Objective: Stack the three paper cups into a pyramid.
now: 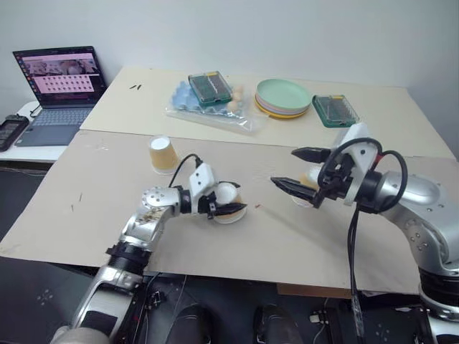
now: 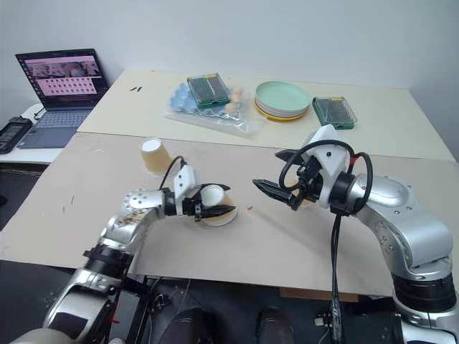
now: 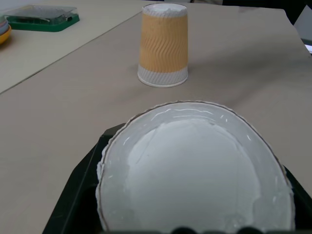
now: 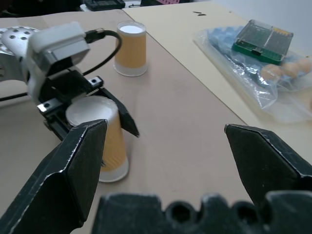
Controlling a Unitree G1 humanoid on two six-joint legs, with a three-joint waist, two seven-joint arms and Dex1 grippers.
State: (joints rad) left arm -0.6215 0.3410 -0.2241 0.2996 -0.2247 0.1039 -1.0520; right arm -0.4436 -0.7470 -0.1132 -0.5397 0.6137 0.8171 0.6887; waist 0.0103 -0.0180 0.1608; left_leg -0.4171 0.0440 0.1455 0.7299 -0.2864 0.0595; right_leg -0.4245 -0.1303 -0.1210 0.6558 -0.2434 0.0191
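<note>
L gripper (image 1: 231, 210) clamped on upside-down paper cup (image 1: 228, 202) near table (image 1: 107, 215) centre. R gripper (image 1: 295, 169) wide open, empty, just above 2nd cup (image 1: 310, 190), partly hidden behind it. 3rd cup (image 1: 163, 154) upside-down, apart, toward laptop (image 1: 59, 89) side.

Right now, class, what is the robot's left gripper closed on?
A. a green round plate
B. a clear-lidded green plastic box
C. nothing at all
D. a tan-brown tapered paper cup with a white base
D: the left gripper has its black fingers shut on a tan-brown tapered paper cup standing base up on the cardboard-covered table, while the right gripper hangs open nearby.
</note>
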